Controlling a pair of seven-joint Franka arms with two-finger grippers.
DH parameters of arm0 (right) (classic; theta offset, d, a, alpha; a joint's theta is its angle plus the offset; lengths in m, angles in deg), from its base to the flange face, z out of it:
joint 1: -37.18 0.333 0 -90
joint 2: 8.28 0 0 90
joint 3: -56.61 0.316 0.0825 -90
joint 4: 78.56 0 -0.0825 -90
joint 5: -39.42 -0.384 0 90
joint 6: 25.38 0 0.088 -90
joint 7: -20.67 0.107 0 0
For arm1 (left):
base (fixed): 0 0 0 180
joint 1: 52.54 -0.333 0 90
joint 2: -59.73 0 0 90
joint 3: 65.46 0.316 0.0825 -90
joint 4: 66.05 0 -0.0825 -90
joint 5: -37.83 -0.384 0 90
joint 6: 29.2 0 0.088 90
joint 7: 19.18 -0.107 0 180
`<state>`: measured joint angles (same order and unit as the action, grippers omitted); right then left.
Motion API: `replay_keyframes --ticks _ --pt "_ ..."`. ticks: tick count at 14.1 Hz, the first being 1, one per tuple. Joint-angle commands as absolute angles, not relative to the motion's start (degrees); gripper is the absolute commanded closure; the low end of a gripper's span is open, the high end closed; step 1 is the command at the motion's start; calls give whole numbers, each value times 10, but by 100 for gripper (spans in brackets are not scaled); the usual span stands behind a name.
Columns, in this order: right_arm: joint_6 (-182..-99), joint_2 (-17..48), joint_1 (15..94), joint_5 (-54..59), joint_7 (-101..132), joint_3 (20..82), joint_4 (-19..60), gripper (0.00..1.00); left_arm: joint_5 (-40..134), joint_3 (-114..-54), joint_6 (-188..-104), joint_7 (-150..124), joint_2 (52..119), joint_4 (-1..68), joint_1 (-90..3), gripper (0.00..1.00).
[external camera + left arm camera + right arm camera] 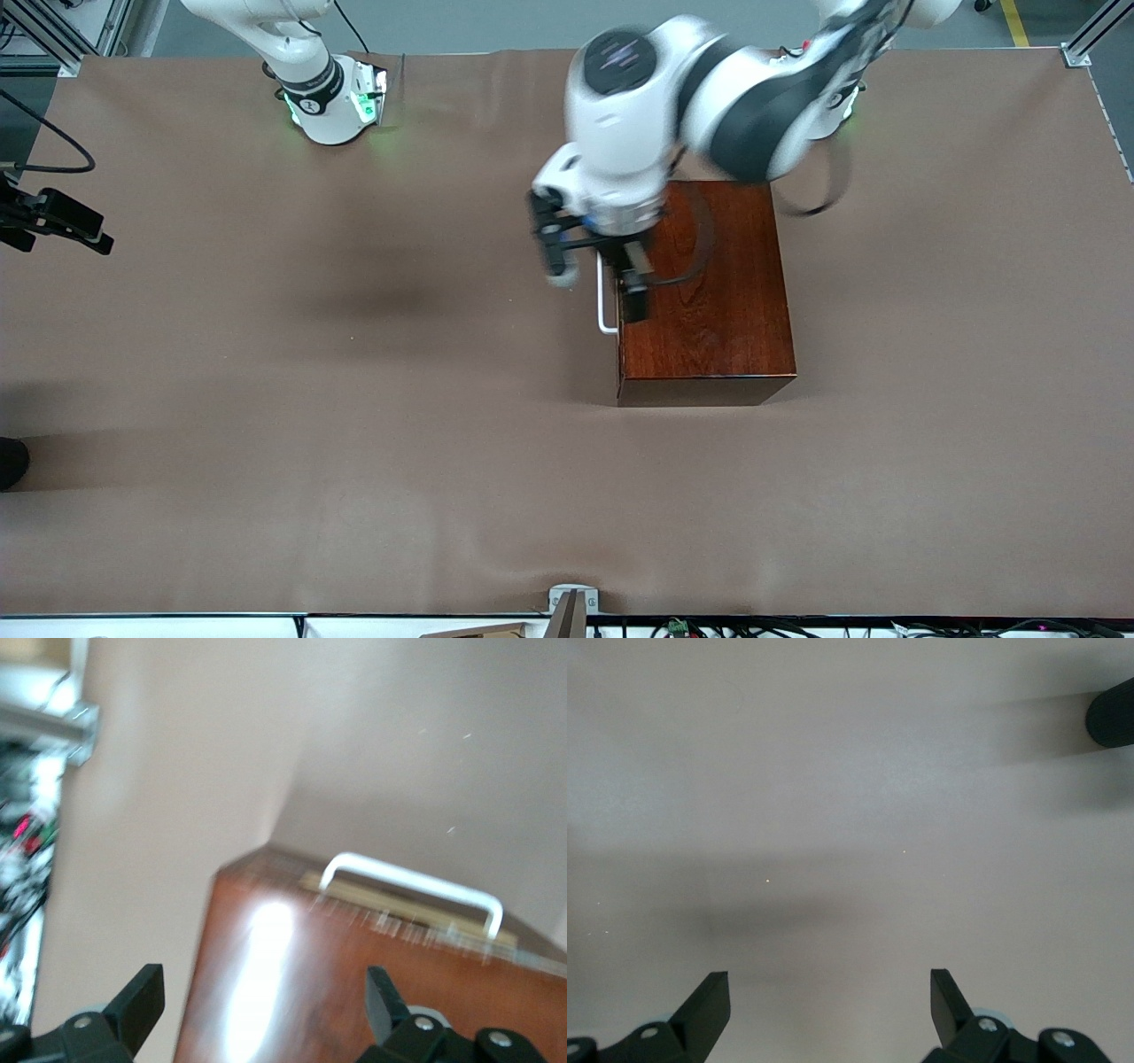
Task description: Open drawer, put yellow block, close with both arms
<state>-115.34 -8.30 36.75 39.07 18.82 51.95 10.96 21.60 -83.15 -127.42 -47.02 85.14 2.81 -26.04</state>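
Left claw: your left claw point(595, 266) hangs over the handle edge of the wooden box, fingers point(142, 997) spread apart with nothing between them.
Handle: the white bar handle point(409, 886) sits just below your left claw, on the box face turned toward the right arm's end of the desk.
Drawer: you see only a thin pale strip of the drawer point(390, 905) under the handle; it looks pushed in.
Wooden box: the glossy reddish-brown box point(718, 301) lies under your left claw and reaches on toward the left arm's end of the desk.
Right claw: your right claw point(831, 1005) waits over bare desk, well apart from the box, its fingers wide apart and empty.
Yellow block: you cannot see it in any view.
Desk: the brown-covered desk point(354, 443) spreads around both claws.
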Motion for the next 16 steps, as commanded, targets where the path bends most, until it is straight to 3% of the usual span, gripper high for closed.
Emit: replay_keyframes --ticks 1,6,10,12,16 --pt "-1150 -77 365 397 187 521 98 0 239 -833 -1223 -474 783 51 -347 0" --pt "-1150 -77 365 396 187 521 98 0 239 -836 -1135 -476 723 58 -469 0" --pt "-1150 -77 365 396 187 521 98 0 284 -830 -1116 -476 701 59 -536 0" --pt "-1150 -77 365 396 187 521 98 0 298 -776 -1081 -472 685 62 -525 0" --pt "-1150 -77 365 397 187 521 98 0 340 -686 -1101 -410 676 83 -487 0"
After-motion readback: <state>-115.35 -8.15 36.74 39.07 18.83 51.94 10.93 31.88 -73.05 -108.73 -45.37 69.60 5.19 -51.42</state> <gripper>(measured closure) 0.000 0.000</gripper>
